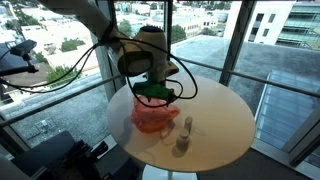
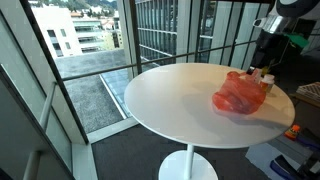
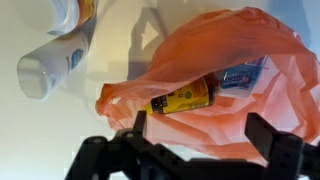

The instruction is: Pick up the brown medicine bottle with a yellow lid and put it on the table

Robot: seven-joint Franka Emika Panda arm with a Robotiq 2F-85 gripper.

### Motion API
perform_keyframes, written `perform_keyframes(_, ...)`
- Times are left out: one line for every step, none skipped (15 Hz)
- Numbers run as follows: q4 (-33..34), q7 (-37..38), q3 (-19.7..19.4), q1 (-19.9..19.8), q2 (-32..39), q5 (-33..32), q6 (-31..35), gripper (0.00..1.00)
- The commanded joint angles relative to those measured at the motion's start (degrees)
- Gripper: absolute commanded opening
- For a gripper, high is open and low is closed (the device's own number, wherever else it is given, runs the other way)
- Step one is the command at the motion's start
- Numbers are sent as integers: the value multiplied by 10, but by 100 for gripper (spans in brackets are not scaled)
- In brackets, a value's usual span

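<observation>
Your gripper [image 3: 200, 128] hangs directly above a soft red-pink bag [image 3: 230, 45] on the round white table [image 2: 170, 110]. Its fingers are spread wide and hold nothing, probably lined up to straddle the target. The brown medicine bottle [image 3: 185, 96] lies on its side in the bag's folds, just ahead of the fingers, so it must be lifted out. Its yellow label print is too blurred to read. A pale bottle [image 3: 48, 66] stands on the table beside the bag, its blue marking equally unreadable.
</observation>
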Motion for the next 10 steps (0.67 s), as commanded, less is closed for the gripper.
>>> perform_keyframes(44, 37, 4, -9, 19, -45, -54, 100)
perform_keyframes(50, 48, 3, -9, 23, -60, -58, 100)
perform_keyframes(55, 55, 3, -9, 26, -71, -64, 100)
perform_keyframes(59, 59, 5, -9, 31, -78, -64, 100)
perform_keyframes(62, 61, 6, -10, 35, -83, -61, 100)
perform_keyframes(63, 59, 8, -11, 40, -84, -54, 100)
perform_keyframes(63, 56, 10, -12, 45, -84, -47, 100)
perform_keyframes(64, 57, 12, -12, 50, -84, -45, 100)
perform_keyframes(65, 56, 14, -13, 55, -82, -42, 100)
perform_keyframes(65, 54, 16, -14, 59, -79, -40, 100)
